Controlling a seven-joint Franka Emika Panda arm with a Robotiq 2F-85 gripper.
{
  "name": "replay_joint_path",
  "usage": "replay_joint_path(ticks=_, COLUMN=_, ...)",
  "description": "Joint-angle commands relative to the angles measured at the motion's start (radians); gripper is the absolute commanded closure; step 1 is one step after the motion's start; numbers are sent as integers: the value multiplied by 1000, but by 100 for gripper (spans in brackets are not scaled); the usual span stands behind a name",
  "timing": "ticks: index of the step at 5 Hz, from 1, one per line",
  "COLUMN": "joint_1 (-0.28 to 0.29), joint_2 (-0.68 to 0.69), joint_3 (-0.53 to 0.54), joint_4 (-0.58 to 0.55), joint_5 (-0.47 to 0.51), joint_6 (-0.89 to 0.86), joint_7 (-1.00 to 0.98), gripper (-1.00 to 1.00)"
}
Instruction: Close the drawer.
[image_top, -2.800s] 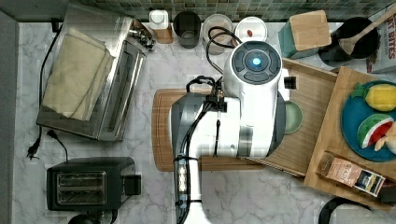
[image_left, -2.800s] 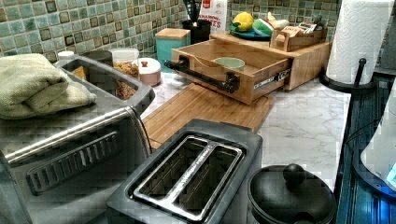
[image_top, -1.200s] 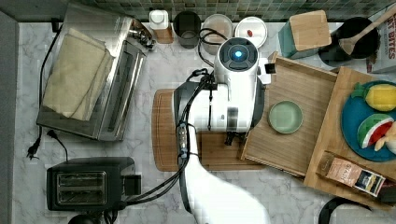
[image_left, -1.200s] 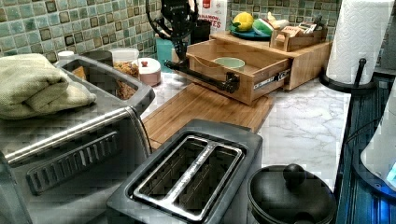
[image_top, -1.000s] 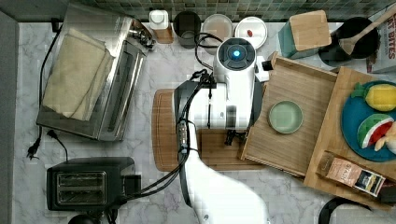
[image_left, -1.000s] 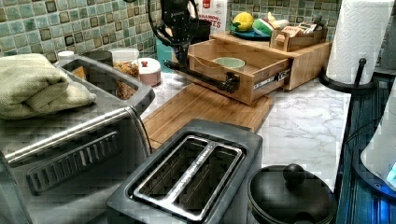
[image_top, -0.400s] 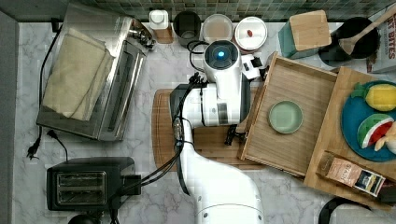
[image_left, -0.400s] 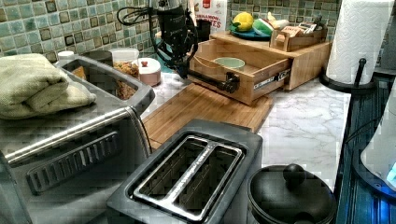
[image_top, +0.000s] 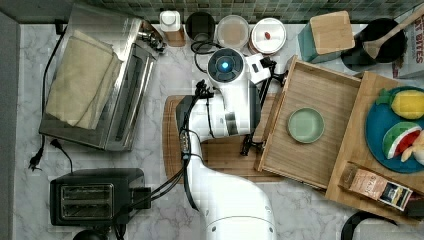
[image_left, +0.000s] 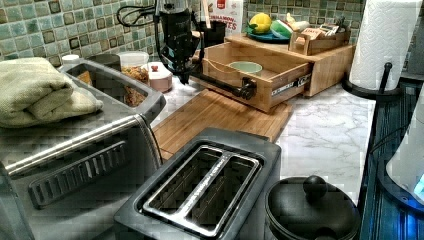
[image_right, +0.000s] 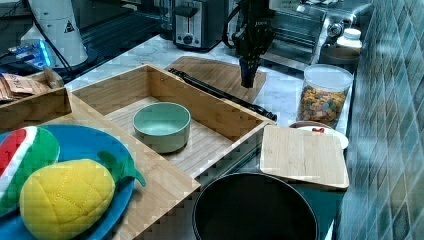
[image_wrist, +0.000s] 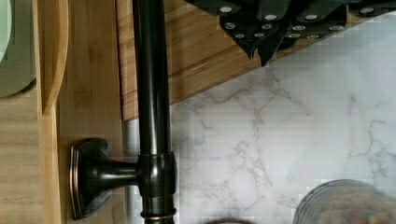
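Observation:
The drawer (image_top: 325, 160) is a light-wood box standing pulled out from under a wooden top slab, with a green bowl (image_top: 305, 125) inside it. Its black bar handle (image_top: 261, 112) runs along the front, seen close in the wrist view (image_wrist: 149, 93). My gripper (image_left: 182, 72) hangs shut just outside the far end of the handle (image_left: 220, 85), over the marble at the cutting board's corner. In the right view the gripper (image_right: 248, 77) points down beyond the handle (image_right: 220, 95). The fingertips (image_wrist: 254, 44) are apart from the bar and hold nothing.
A wooden cutting board (image_top: 220, 150) lies in front of the drawer. Jars (image_top: 232, 31) line the back wall near my gripper. A toaster oven with a towel (image_top: 95, 85) and a black toaster (image_top: 95, 197) stand at the top view's left. A blue plate of toy fruit (image_top: 395, 130) rests on the slab.
My arm has moved from above the drawer toward the top view's left, past the handle, and the gripper has come down beside the handle's far end. The drawer has not moved.

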Motion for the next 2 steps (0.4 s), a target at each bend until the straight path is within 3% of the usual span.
replay_joint_path(ticks=1, joint_1=-22, joint_2=51, joint_3=-8, joint_4=102, joint_5=0, joint_6=-141, joint_7=-66, gripper=100)
replay_joint_path(ticks=2, joint_1=-41, joint_2=31, joint_3=-12, joint_4=65, joint_5=-7, joint_6=-100, joint_7=-74, gripper=100)
